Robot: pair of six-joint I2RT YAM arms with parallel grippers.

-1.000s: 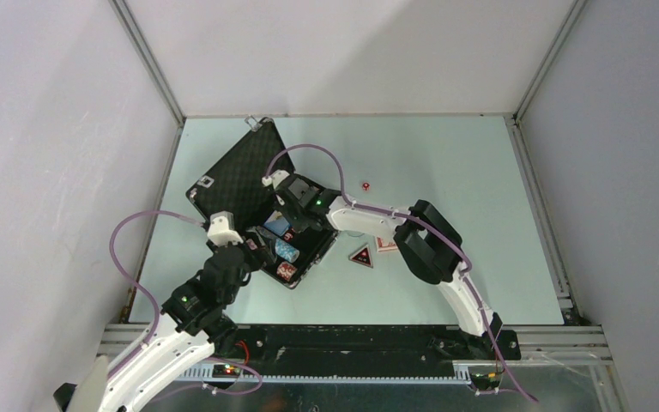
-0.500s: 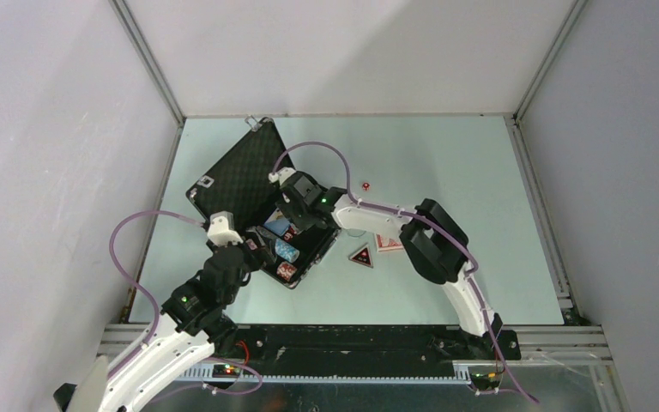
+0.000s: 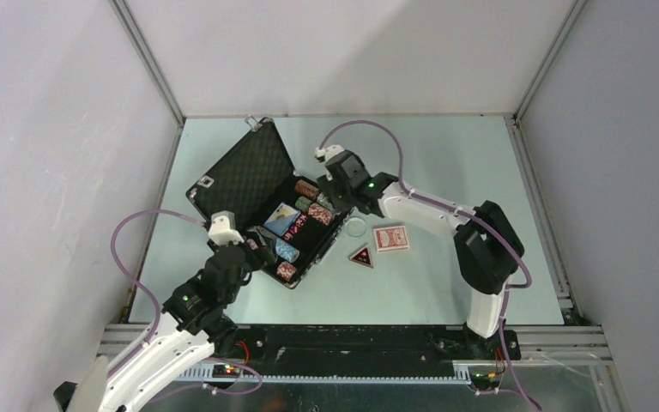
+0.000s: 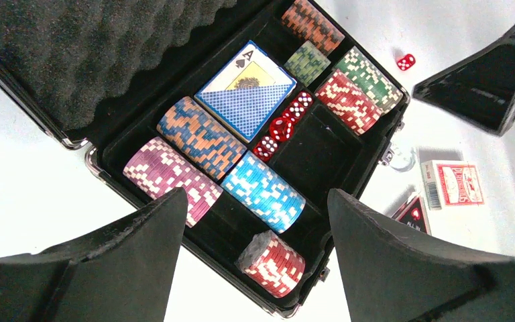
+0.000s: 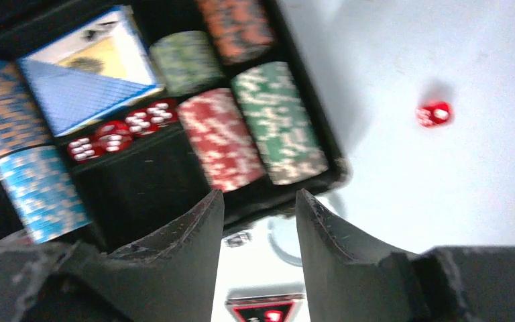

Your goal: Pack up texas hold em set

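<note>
The black briefcase point(image 3: 238, 172) lies open at the left, foam lid back. Its tray holds several chip stacks point(image 4: 264, 191), a blue card deck point(image 4: 246, 90) and red dice point(image 4: 283, 126). A red card deck point(image 3: 392, 238) and the black-red triangle point(image 3: 361, 256) lie on the table right of the case. One loose red die point(image 5: 434, 113) lies beyond the case. My left gripper point(image 3: 251, 255) is open and empty above the case's near corner. My right gripper point(image 3: 336, 184) is open and empty above the case's far right corner.
A small clear disc point(image 3: 356, 227) lies on the table between the case and the red deck. Metal frame rails and grey walls border the pale table point(image 3: 446, 163). The red deck point(image 4: 457, 184) and triangle point(image 4: 416, 216) also show in the left wrist view.
My right gripper has moved from over the middle of the tray back and to the right, uncovering the chip stacks there. The left arm has not moved.
</note>
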